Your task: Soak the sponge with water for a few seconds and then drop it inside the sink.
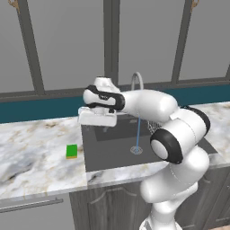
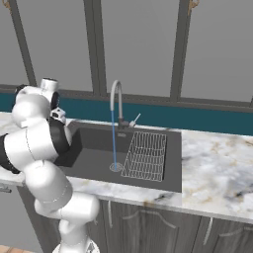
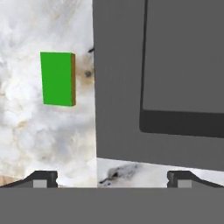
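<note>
Your gripper [image 3: 112,178] is spread wide and holds nothing; its two fingertips [image 3: 43,178] stand far apart at the bottom of the hand view, with bare counter and the sink's edge between them. In the left base view the hand [image 1: 97,117] hangs above the left rim of the sink [image 1: 92,148], pointing down.

The sponge [image 3: 58,78] lies flat on the marble counter [image 1: 31,148], green face up, just left of the sink wall and apart from it. From the hand it sits off to one side, not under the fingers, so the step in hand looks like the reach for it.

To do that well, bring the hand over the counter until the sponge lies midway between the tips. Turn the wrist so the fingers close across its short width rather than its length. Come straight down and close low, near the counter, since the block is thin.

The water [image 1: 137,132] already runs from the faucet [image 1: 137,78] to the drain [image 1: 136,150], so once you hold the sponge, carry it right into that thin stream.
</note>
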### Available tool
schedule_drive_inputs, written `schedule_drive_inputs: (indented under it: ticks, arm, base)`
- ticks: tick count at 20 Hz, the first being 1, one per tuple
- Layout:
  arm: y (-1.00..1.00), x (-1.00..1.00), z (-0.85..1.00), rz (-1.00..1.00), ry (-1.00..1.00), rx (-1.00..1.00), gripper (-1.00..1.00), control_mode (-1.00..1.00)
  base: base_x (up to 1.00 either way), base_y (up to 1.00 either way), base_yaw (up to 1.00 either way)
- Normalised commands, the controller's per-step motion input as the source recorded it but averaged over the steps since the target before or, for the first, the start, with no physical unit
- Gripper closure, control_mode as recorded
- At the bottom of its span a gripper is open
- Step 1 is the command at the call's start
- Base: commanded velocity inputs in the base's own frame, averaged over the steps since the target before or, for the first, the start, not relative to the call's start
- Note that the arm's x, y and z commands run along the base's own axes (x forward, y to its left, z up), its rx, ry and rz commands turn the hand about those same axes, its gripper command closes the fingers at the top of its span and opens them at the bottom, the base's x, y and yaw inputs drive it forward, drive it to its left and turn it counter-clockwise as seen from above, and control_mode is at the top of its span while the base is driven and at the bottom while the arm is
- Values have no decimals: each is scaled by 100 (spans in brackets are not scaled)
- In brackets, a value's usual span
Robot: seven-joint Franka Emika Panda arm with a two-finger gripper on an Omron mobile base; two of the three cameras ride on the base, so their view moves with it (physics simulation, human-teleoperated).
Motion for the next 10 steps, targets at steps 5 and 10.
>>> schedule_drive_inputs:
  ticks: [5, 10]
  arm:
    - [32, 18, -7, 0, -2, -11, -100, -100]
    - [20, 23, -21, 0, -12, -7, -100, -100]
  base:
    - [0, 0, 0]
    - [0, 0, 0]
